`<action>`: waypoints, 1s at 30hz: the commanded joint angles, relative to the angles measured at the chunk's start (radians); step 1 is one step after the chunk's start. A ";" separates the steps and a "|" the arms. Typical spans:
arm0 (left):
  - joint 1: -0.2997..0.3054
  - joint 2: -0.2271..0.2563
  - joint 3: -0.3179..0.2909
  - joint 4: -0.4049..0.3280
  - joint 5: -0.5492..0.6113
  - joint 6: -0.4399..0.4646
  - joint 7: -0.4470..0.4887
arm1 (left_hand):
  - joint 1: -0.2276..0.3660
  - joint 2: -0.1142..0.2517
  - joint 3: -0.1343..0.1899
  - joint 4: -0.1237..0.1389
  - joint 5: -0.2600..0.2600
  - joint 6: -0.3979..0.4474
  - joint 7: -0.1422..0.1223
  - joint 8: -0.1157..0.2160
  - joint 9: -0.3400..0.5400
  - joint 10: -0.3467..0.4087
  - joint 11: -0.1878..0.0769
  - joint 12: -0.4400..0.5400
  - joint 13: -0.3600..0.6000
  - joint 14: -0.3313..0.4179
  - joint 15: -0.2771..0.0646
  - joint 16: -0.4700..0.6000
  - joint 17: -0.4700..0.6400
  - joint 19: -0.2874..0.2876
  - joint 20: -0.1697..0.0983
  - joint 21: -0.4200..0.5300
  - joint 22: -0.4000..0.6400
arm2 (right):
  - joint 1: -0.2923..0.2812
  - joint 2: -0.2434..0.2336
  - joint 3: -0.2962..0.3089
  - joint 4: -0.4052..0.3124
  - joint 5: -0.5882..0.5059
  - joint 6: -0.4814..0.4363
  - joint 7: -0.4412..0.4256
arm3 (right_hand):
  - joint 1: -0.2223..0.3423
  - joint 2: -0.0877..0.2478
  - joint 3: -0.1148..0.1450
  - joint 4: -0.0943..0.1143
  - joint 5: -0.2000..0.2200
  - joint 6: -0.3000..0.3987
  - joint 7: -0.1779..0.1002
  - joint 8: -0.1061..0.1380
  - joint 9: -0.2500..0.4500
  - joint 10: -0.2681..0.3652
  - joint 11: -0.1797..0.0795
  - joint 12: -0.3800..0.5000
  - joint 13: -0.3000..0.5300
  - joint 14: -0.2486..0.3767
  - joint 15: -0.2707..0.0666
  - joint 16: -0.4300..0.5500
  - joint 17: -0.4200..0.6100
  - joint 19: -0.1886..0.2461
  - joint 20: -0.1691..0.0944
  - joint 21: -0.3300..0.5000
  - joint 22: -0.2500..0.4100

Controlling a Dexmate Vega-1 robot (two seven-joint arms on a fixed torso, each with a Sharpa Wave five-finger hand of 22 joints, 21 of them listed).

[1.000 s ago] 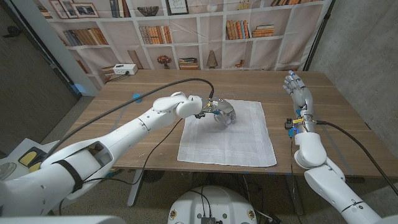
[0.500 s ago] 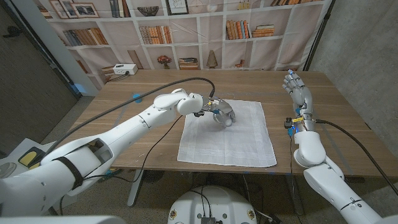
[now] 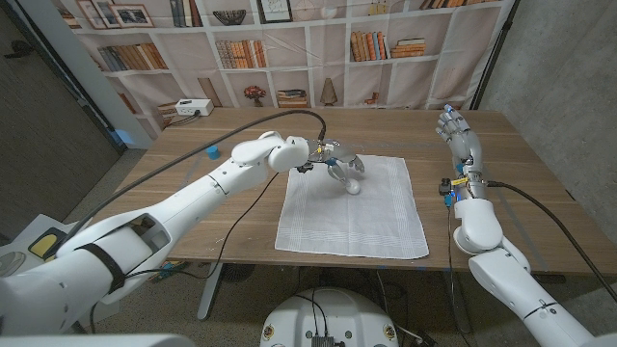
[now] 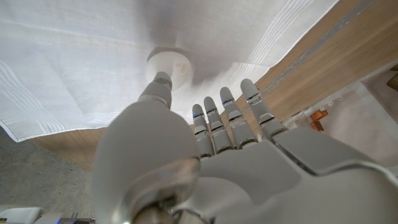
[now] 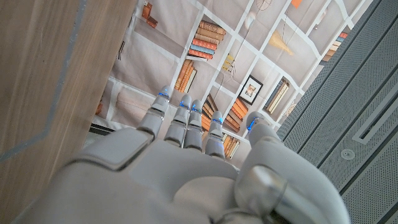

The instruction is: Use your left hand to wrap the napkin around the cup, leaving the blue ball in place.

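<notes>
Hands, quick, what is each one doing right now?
Left hand: open, fingers extended above the white cup on the napkin, holding nothing.
Right hand: open, raised, holding nothing.

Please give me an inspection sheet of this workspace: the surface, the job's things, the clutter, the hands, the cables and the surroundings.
Surface: wooden table.
Job's things: white napkin spread flat; white cup on it; blue ball on the table, apart.
Clutter: white box at the far edge.
Hands: left hand over the cup, holding nothing; right hand raised, fingers apart.
Cables: black cable along the left arm.
Surroundings: bookshelf backdrop.
</notes>
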 commanded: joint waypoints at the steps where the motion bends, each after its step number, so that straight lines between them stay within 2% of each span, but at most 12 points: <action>1: -0.010 -0.001 -0.026 0.029 -0.027 -0.004 0.069 | -0.009 0.007 0.003 0.005 -0.004 0.007 0.008 0.011 0.000 0.006 0.006 -0.006 -0.003 -0.003 -0.028 0.002 -0.002 0.000 0.005 -0.006 0.004 | 0.030 0.001 -0.011 0.014 0.001 -0.014 0.006 | 0.020 0.008 0.010 -0.007 0.005 0.004 -0.004 -0.004 0.005 0.010 -0.003 0.000 0.004 0.008 0.001 -0.002 0.000 0.002 0.002 0.009 0.003; 7: -0.048 -0.024 -0.016 0.086 -0.035 -0.018 0.090 | -0.009 0.014 0.008 0.001 -0.003 0.019 0.006 0.017 -0.003 0.019 0.003 -0.007 -0.006 0.003 -0.031 0.006 -0.008 0.001 0.006 -0.011 0.004 | 0.050 0.002 -0.017 0.029 0.002 -0.016 0.012 | 0.022 0.005 0.010 -0.010 0.005 0.005 -0.004 -0.004 0.005 0.010 -0.003 0.000 0.004 0.008 0.000 -0.003 0.000 0.002 0.002 0.009 0.003; 11: -0.091 -0.059 0.002 0.167 -0.036 -0.032 0.124 | -0.007 0.019 0.012 -0.002 -0.002 0.024 0.005 0.019 -0.004 0.025 0.001 -0.008 -0.008 0.004 -0.032 0.008 -0.013 0.003 0.007 -0.014 0.004 | 0.064 0.004 -0.019 0.043 0.006 -0.017 0.015 | 0.021 0.004 0.009 -0.010 0.005 0.005 -0.003 -0.004 0.005 0.010 -0.004 0.000 0.004 0.008 0.000 -0.003 0.000 0.002 0.002 0.009 0.003; 15: -0.143 -0.092 0.038 0.239 -0.016 -0.038 0.135 | 0.001 0.030 0.023 -0.011 0.000 0.033 -0.007 0.023 -0.007 0.026 -0.013 -0.016 -0.013 0.006 -0.034 0.010 -0.020 0.005 0.010 -0.020 0.005 | 0.076 0.001 -0.021 0.053 0.008 -0.021 0.020 | 0.021 0.003 0.008 -0.010 0.005 0.005 -0.004 -0.004 0.005 0.009 -0.005 -0.001 0.004 0.008 0.000 -0.002 0.001 0.002 0.001 0.009 0.003; 21: -0.228 -0.150 0.105 0.360 0.025 -0.043 0.155 | -0.014 0.024 0.021 -0.018 -0.003 -0.012 -0.026 0.007 -0.010 -0.016 -0.016 -0.046 -0.022 -0.034 -0.033 -0.001 -0.035 -0.003 0.005 -0.035 0.005 | 0.090 -0.003 -0.019 0.064 0.013 -0.024 0.027 | 0.020 0.002 0.007 -0.009 0.005 0.005 -0.004 -0.004 0.005 0.009 -0.003 -0.001 0.004 0.009 0.000 -0.002 0.001 0.002 0.001 0.009 0.003; 27: -0.309 -0.218 0.185 0.498 0.069 -0.055 0.208 | -0.032 0.023 0.016 -0.020 -0.005 -0.060 -0.037 -0.002 -0.012 -0.073 -0.021 -0.081 -0.031 -0.081 -0.017 -0.008 -0.044 -0.019 0.001 -0.053 0.005 | 0.097 -0.010 -0.011 0.073 0.023 -0.028 0.033 | 0.020 0.002 0.007 -0.009 0.005 0.006 -0.003 -0.004 0.005 0.009 -0.005 -0.001 0.004 0.008 -0.001 -0.002 0.001 0.002 0.001 0.009 0.003; 30: -0.349 -0.257 0.222 0.572 0.074 -0.073 0.235 | -0.042 0.014 0.010 -0.023 -0.005 -0.086 -0.055 -0.005 -0.012 -0.103 -0.027 -0.098 -0.036 -0.099 -0.017 -0.010 -0.049 -0.020 -0.003 -0.060 0.006 | 0.099 -0.015 -0.007 0.075 0.028 -0.028 0.039 | 0.020 0.001 0.006 -0.010 0.005 0.007 -0.004 -0.004 0.005 0.010 -0.002 -0.001 0.004 0.007 0.001 -0.003 0.001 0.002 0.002 0.009 0.003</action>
